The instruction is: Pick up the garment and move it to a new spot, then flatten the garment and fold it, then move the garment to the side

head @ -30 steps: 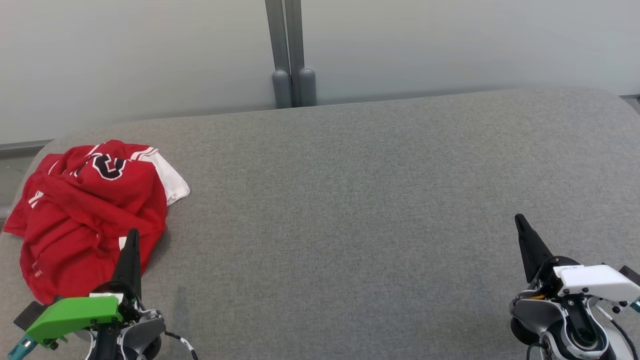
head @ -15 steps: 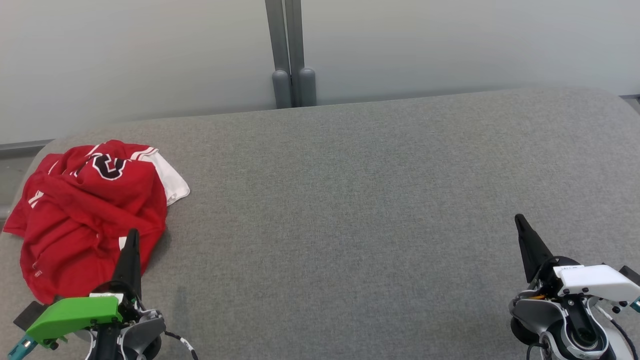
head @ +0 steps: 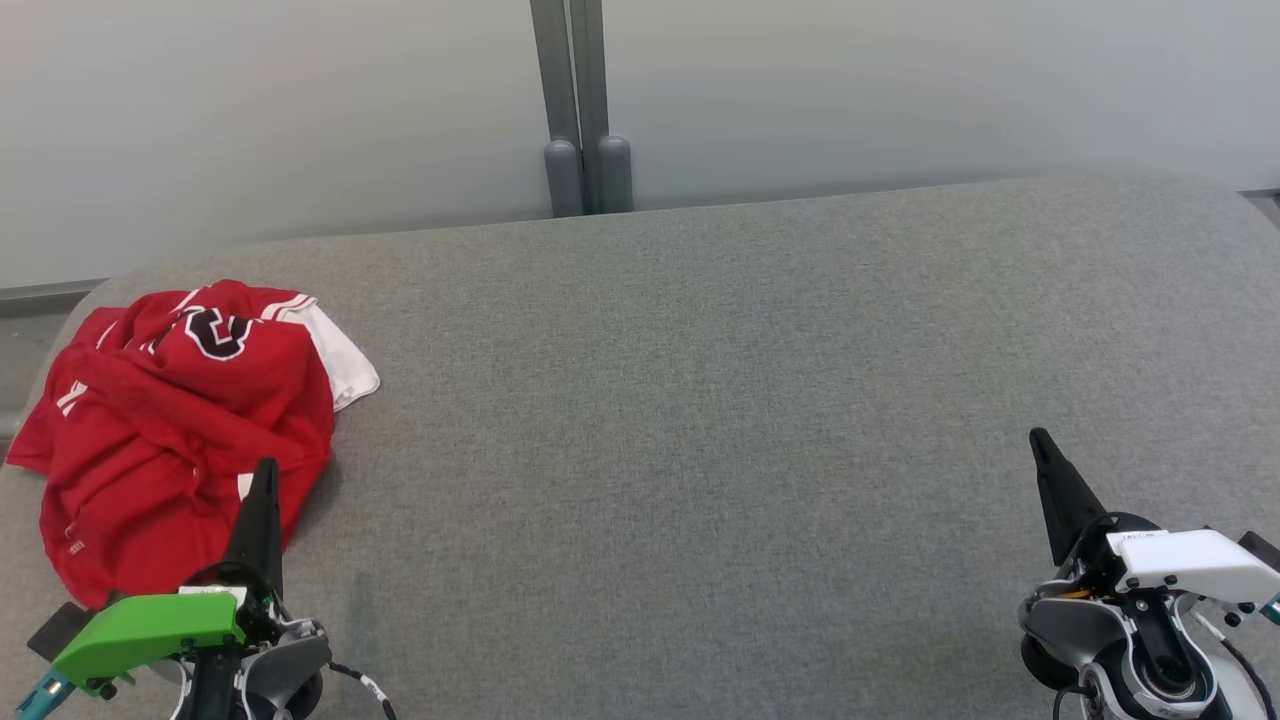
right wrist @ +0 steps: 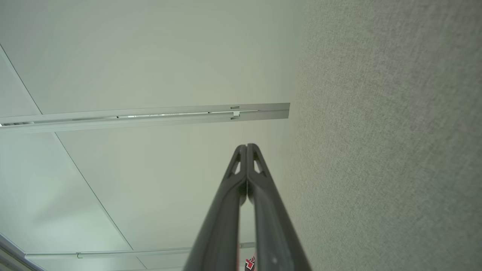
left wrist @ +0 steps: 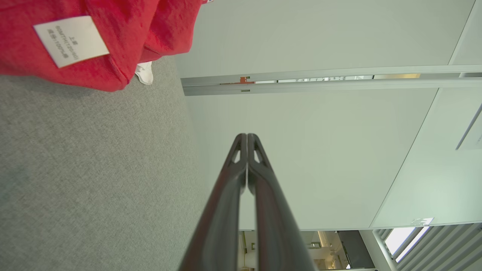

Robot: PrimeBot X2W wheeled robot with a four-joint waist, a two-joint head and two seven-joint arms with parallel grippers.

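The garment [head: 180, 420] is a crumpled red jersey with white trim and a dark emblem, lying at the far left of the grey cushioned surface [head: 700, 420]. Its red cloth and a white label also fill the top left of the left wrist view, garment [left wrist: 124, 34]. My left gripper [head: 265, 470] is shut and empty at the lower left, its tip over the garment's near edge. The fingertips meet in the left wrist view, left gripper [left wrist: 247, 136]. My right gripper [head: 1038, 440] is shut and empty at the lower right, far from the garment; right gripper [right wrist: 246, 146] shows its tips pressed together.
A pale wall stands behind the surface, with a grey vertical post [head: 580, 110] at its middle. The surface's left edge [head: 30, 370] runs just beside the garment, with floor beyond. Wide bare grey fabric stretches between the two grippers.
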